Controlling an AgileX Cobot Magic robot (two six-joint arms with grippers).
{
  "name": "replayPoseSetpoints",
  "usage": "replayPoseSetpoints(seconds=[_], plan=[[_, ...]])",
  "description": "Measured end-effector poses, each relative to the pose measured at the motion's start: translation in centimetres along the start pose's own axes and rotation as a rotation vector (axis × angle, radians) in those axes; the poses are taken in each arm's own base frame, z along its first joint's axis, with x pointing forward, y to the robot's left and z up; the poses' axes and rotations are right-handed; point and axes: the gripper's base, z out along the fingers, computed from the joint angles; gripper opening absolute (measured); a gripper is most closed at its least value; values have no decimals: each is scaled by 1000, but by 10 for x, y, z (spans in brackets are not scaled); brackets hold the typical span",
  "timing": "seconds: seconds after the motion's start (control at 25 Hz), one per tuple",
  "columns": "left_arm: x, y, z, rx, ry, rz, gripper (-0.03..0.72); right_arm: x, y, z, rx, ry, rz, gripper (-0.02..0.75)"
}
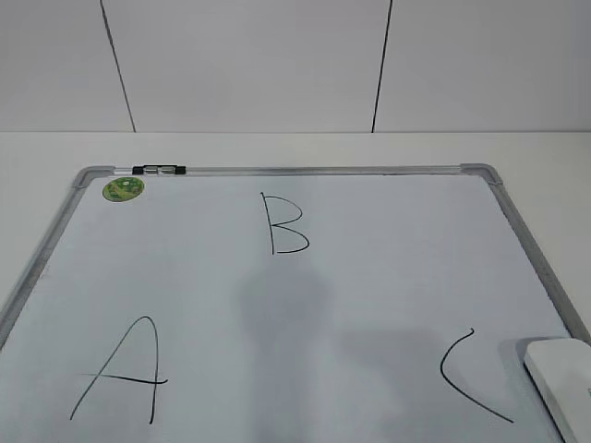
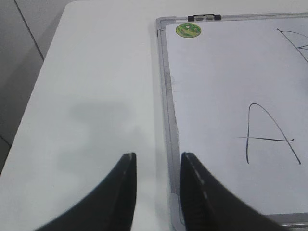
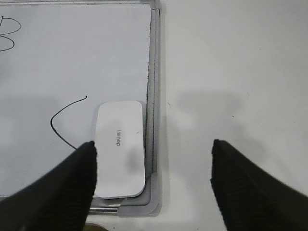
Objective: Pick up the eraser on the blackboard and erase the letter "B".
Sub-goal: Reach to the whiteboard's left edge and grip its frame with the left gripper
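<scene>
The blackboard (image 1: 369,277) is a white board with a silver frame, lying flat on the table. The letter "B" (image 1: 284,224) is drawn at its upper middle; part of it shows in the right wrist view (image 3: 7,33). The white eraser (image 3: 120,148) lies on the board's near right corner beside the black "C" (image 3: 65,120); it also shows in the exterior view (image 1: 563,378). My right gripper (image 3: 154,149) is open wide above that corner, its left finger beside the eraser. My left gripper (image 2: 158,161) is open and empty over the board's left frame (image 2: 168,120).
A black "A" (image 1: 125,369) is at the board's near left. A green round sticker (image 1: 123,189) and a small black-and-silver clip (image 1: 159,170) sit at the far left corner. White table (image 3: 231,72) surrounds the board; a white wall stands behind.
</scene>
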Motion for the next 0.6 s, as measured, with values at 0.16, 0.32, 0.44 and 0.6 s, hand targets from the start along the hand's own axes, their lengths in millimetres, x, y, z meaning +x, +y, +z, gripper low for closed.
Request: replayPoseSetpoints(seconds=[0.16, 0.32, 0.44, 0.6], plan=[[-1, 0, 1, 0, 7, 0, 238, -1, 0, -2, -1, 39, 2, 572], [-6, 0, 3, 2, 73, -2, 239, -9, 4, 6, -50, 150, 25, 572], [-16, 0, 11, -7, 170, 1, 239, -17, 7, 14, -86, 239, 45, 572], [-28, 0, 27, -10, 296, 0, 239, -31, 9, 26, -109, 355, 82, 571]])
